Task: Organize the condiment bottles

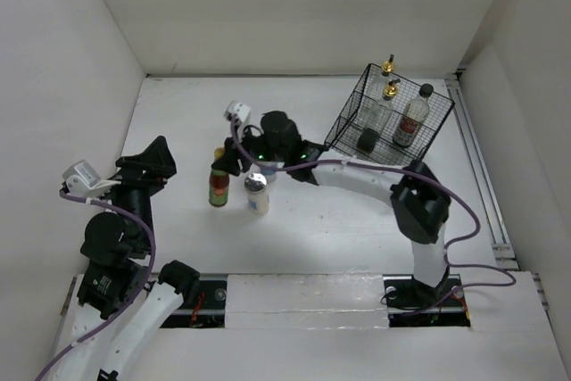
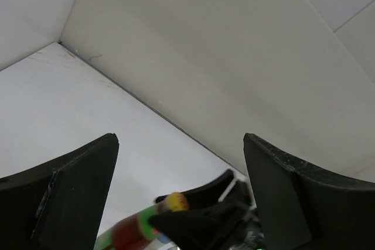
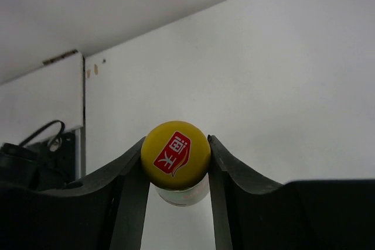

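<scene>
Right wrist view shows the right hand pinching the small yellow-capped bottle just under its cap, one finger on each side. From the top external camera this bottle is held upright above the white surface, left of centre, with a short silver-lidded jar just beside it on the right. The left hand hangs near the left of the bottle, fingers spread wide with nothing between them. At the far right sits the black wire basket. It holds two clear bottles with gold pourers, a black-capped red-labelled bottle and, low at its near side, what looks like a dark short jar, though the mesh blurs it.
</scene>
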Motion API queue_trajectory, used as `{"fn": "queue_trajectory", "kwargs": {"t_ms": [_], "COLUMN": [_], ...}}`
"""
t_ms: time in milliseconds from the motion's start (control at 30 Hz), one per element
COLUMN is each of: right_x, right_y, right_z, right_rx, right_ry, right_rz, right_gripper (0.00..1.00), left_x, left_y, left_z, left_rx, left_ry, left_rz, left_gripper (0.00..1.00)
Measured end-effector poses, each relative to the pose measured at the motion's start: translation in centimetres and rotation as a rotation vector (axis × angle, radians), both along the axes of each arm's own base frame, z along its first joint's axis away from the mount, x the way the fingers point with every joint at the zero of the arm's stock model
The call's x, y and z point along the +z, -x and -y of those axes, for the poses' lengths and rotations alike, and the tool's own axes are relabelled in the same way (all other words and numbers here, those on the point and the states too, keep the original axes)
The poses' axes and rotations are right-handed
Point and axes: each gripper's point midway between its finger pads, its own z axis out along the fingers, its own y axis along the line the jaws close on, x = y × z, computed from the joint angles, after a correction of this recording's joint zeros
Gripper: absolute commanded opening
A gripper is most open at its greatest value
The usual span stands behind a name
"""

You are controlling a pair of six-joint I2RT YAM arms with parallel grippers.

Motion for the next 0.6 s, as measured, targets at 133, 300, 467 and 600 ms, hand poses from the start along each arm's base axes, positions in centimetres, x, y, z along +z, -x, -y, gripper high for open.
{"fn": "queue_trajectory", "kwargs": {"t_ms": [133, 300, 467, 600], "right_x": [7.0, 17.1, 22.4, 22.9], "right_y": [-2.0, -4.4, -3.8, -2.8], "right_z": [5.9, 15.7, 25.9, 33.2], "right_rx": [-0.088, -0.275, -0.515, -0.756], "right_ry": [-0.145, -0.340, -0.434, -0.419], "right_rz": [0.013, 0.148, 0.260, 0.293], "right_gripper": [0.23, 0.23, 0.23, 0.23], "left_x": [0.4, 0.2, -2.1, -4.3], "left_y": [0.3, -0.6, -3.4, -5.0], "left_z": [0.0, 2.1, 6.0, 8.8], "left_rx": [-0.013, -0.100, -0.243, -0.353], "left_ry": [-0.011, -0.073, -0.181, -0.243], "left_rz": [0.020, 0.002, -0.099, -0.177], "left_gripper": [0.83, 0.83, 0.83, 0.83]}}
